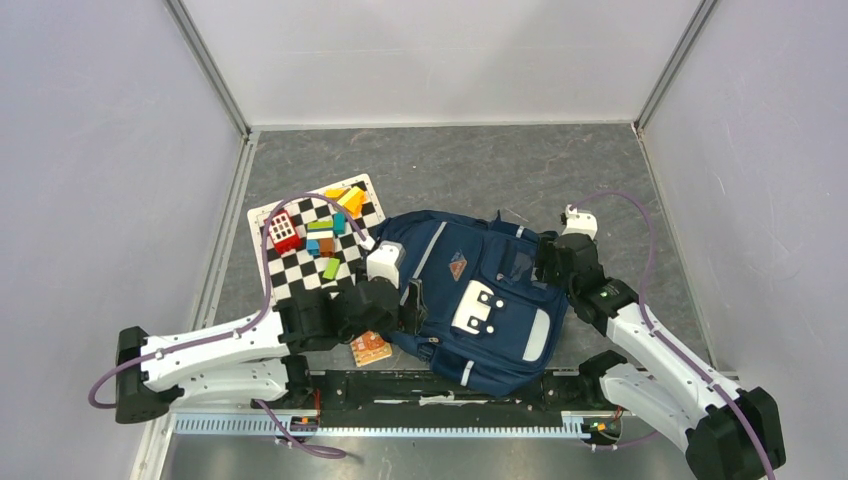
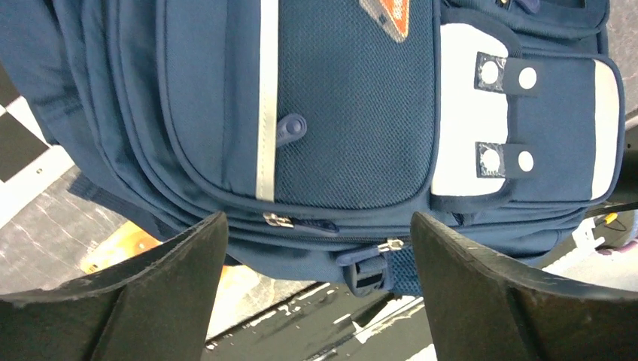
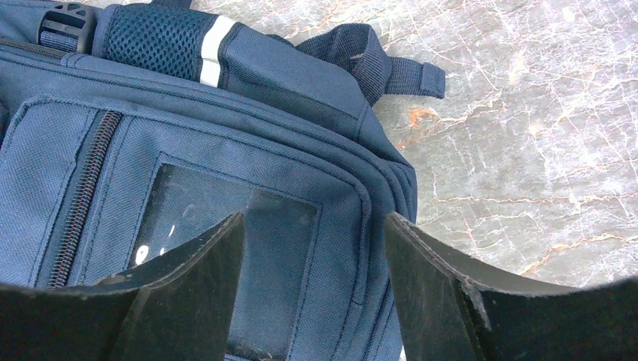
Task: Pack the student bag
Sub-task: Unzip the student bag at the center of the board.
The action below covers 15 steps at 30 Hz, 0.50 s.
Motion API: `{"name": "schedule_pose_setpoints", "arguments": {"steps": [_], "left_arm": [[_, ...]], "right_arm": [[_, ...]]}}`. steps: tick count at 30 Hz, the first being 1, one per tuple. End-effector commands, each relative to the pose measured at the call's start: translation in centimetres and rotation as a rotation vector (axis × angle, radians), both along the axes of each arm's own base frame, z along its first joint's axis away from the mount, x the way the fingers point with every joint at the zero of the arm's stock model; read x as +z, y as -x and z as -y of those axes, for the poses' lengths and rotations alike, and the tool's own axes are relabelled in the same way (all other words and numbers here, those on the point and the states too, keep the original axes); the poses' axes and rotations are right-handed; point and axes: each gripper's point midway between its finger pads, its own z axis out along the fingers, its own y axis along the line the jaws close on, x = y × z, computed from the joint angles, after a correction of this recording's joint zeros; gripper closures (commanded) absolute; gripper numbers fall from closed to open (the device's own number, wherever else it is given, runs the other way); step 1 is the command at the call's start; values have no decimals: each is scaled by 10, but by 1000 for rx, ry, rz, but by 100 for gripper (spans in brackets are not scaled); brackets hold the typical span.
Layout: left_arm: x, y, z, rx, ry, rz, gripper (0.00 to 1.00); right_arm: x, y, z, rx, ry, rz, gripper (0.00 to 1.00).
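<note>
A navy student bag (image 1: 470,300) lies flat, front up, on the tabletop (image 1: 450,170). The left gripper (image 2: 316,226), jaws spread, hovers at its zip-pull edge. The right gripper (image 3: 314,222), also spread and empty, sits over the opposite corner, seemingly one to unzip and the other to steady.

The light is bright and even in all three pictures. Soft little shadows sit under the student bag (image 1: 487,268) in the top view. Its grey stripe (image 2: 267,98) glows pale, and its clear window (image 3: 205,199) has small white shiny spots. The cloth looks sharp, but the black fingers (image 2: 143,301) up close look a bit fuzzy.
</note>
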Motion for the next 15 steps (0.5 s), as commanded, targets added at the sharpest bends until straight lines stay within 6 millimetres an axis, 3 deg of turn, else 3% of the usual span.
{"name": "schedule_pose_setpoints", "arguments": {"steps": [1, 5, 8, 15], "left_arm": [[-6, 6, 2, 91, 36, -40, 16], [-14, 10, 12, 79, 72, -60, 22], [-15, 5, 13, 104, 92, -45, 32], [-27, 2, 15, 148, 96, -65, 38]], "right_arm": [[24, -12, -8, 6, -41, 68, 27], [23, -12, -9, 10, -45, 63, 27], [22, -11, -10, 12, -48, 59, 27], [22, -11, -11, 12, -56, 60, 27]]}}
